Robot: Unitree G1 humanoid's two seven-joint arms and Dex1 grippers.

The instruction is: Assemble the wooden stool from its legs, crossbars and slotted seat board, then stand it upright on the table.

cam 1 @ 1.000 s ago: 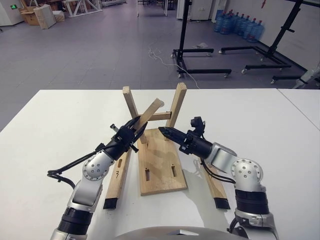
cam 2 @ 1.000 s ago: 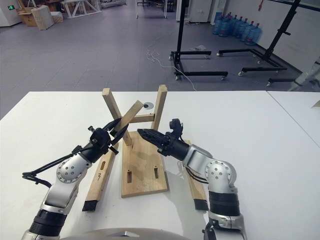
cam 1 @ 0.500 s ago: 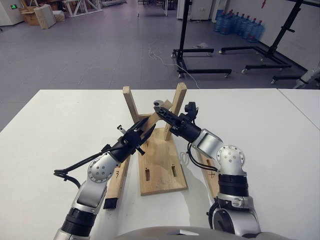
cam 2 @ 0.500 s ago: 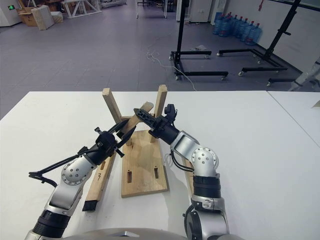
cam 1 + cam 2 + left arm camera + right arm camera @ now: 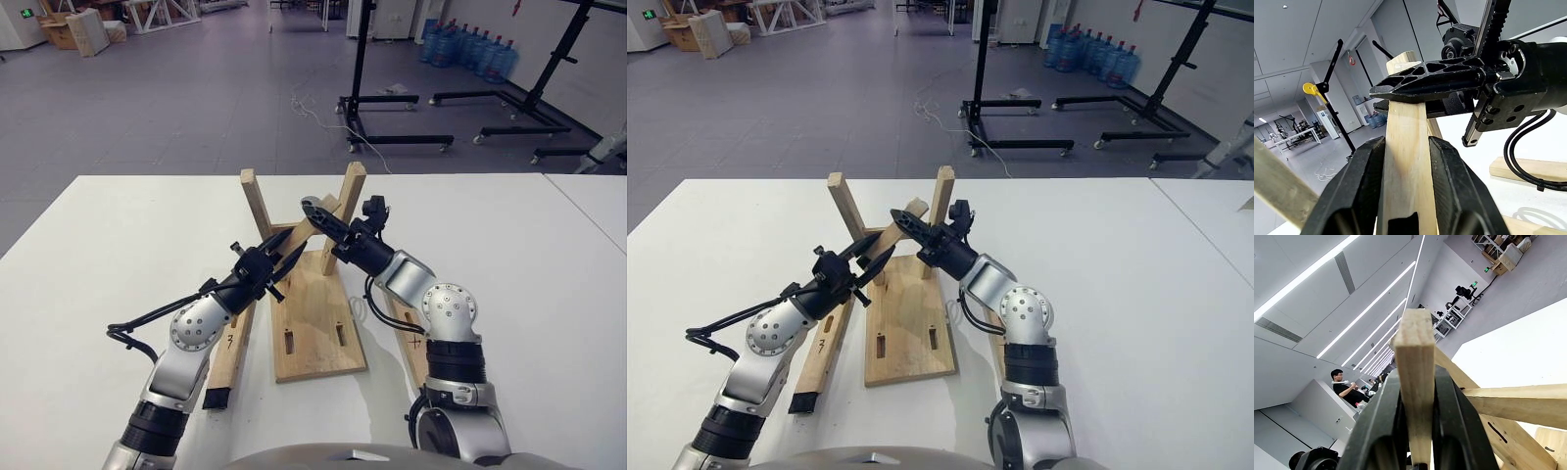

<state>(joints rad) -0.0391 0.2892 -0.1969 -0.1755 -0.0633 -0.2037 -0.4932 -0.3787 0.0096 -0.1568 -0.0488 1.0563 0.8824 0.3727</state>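
Both grippers are on the slanted crossbar point(image 5: 298, 231) leaning over the seat board point(image 5: 313, 328). The left gripper point(image 5: 280, 254) is clamped low and the right gripper point(image 5: 312, 208) pinches its top end. Looks like light, stiff, smooth wood, so I'd squeeze the flat faces or it'll twist.

Bare pale wood is sitting among black plastic and silver shells on a matt white tabletop point(image 5: 88, 264).
The seat board point(image 5: 315, 323) at the tabletop's middle is showing smooth, unvarnished wood with faint grain, as are the slanting crossbar point(image 5: 1403, 147) and the flat leg point(image 5: 230, 348), which is wearing a dull black cap point(image 5: 216, 399) toward the near edge. The left gripper point(image 5: 282, 250) and right gripper point(image 5: 312, 208) are presenting matt black plastic fingers; the arm joints point(image 5: 194, 328) are gleaming satin silver, trailing glossy black cables point(image 5: 127, 338).
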